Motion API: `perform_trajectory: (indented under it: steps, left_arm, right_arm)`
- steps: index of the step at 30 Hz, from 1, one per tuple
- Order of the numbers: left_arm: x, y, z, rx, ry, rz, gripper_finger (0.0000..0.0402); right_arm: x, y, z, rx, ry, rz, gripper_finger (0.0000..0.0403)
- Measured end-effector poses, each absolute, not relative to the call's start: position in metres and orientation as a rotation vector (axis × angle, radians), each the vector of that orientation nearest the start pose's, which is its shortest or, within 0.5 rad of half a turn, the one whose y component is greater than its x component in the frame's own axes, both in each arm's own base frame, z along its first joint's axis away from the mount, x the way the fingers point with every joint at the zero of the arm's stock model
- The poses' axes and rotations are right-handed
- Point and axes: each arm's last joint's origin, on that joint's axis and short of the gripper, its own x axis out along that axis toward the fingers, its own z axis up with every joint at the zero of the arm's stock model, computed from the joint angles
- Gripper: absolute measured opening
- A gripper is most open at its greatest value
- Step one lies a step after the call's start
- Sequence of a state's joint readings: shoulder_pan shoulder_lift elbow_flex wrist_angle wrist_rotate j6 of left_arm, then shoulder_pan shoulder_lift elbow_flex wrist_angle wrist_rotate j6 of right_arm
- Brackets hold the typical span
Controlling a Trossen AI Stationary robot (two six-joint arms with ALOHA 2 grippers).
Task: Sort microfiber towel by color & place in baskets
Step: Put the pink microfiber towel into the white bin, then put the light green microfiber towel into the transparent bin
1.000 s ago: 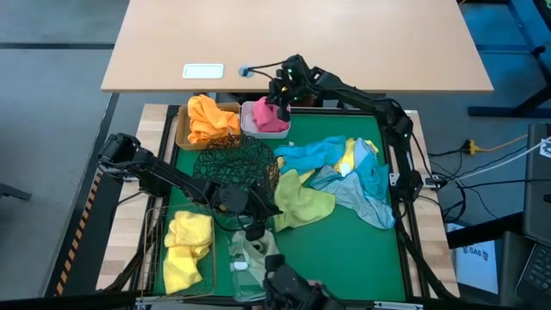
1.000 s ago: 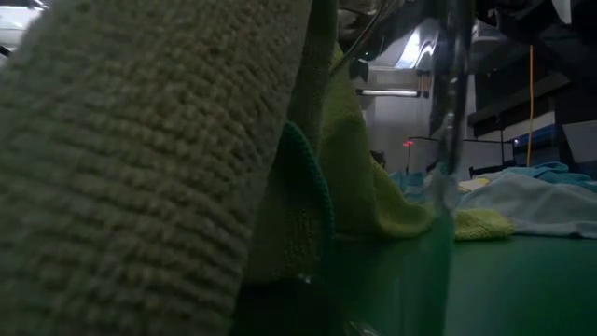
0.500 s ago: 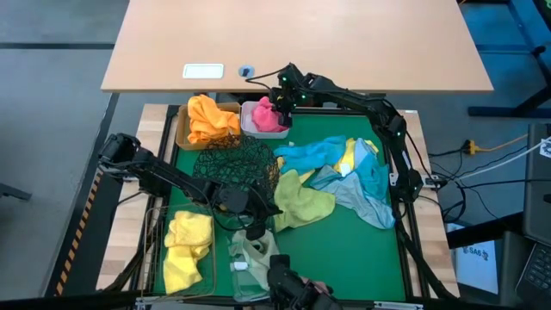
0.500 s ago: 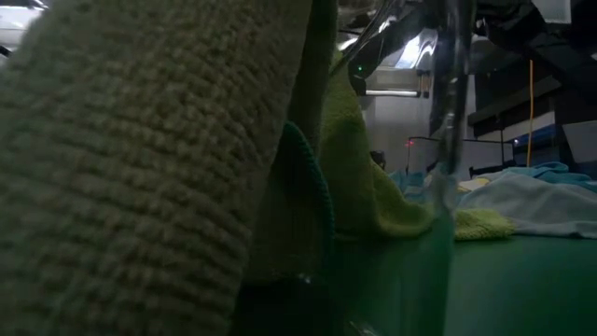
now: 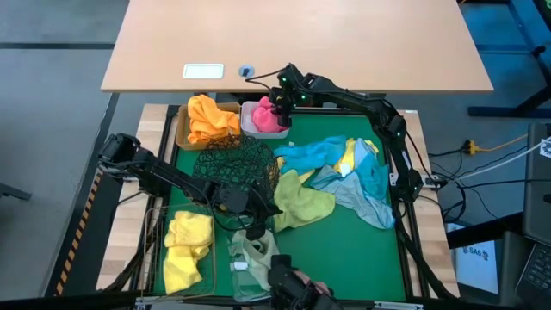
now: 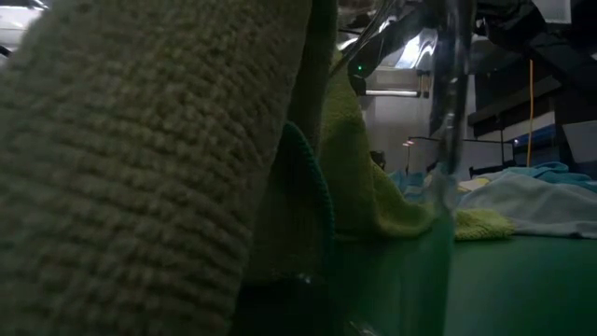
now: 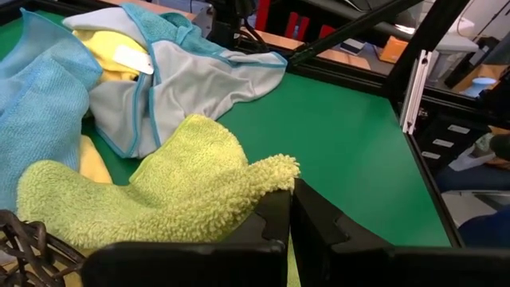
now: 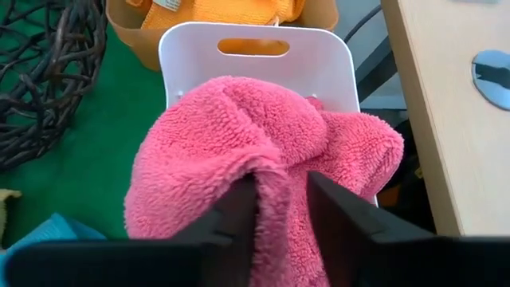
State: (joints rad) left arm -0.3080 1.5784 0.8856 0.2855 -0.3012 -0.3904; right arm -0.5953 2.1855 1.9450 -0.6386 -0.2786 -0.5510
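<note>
Since a second ago the right arm has swung slightly left over the far edge of the mat, and the right gripper (image 5: 281, 101) now hangs directly above the white tub (image 8: 255, 49) with its fingers opening to release the pink towel (image 8: 263, 159). The towel bulges over the tub's opening, so the drop is straight down and needs no sideways travel.

The left gripper (image 7: 290, 209) rests with fingers together at the edge of the lime-green towel (image 7: 171, 187), which sits just beside the black wire bowl (image 5: 237, 162).

The tan box (image 5: 182, 133) holds orange towels (image 5: 209, 119) and the wire basket (image 5: 209, 267) holds yellow towels (image 5: 185, 245). Light blue towels (image 5: 314, 153) lie loose on the green mat (image 5: 344, 258).
</note>
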Motion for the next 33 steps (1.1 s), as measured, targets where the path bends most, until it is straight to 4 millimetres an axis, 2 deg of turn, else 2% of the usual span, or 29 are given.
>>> perform_trajectory:
  steps: [3, 7, 20, 23, 28, 33]
  left_arm:
    - [0.323, -0.094, 0.219, -0.263, 0.383, 0.069, 0.0]
    - [0.323, -0.094, 0.219, -0.263, 0.383, 0.069, 0.0]
    - [0.323, -0.094, 0.22, -0.263, 0.382, 0.069, 0.0]
    - [0.324, -0.094, 0.221, -0.27, 0.362, 0.065, 0.0]
    - [0.327, -0.095, 0.232, -0.299, 0.256, 0.043, 0.0]
    - [0.33, -0.096, 0.246, -0.339, 0.114, 0.012, 0.0]
  right_arm:
    - [0.404, -0.265, 0.249, -0.138, 0.856, -0.082, 0.0149]
    - [0.398, -0.261, 0.263, -0.151, 0.859, -0.108, 0.0178]
    - [0.369, -0.242, 0.328, -0.197, 0.787, -0.155, 0.0188]
    - [0.353, -0.231, 0.347, -0.172, 0.807, -0.153, 0.0188]
    - [0.315, -0.205, 0.383, -0.145, 0.854, -0.135, 0.0188]
    - [0.274, -0.176, 0.423, -0.081, 0.802, -0.134, 0.0188]
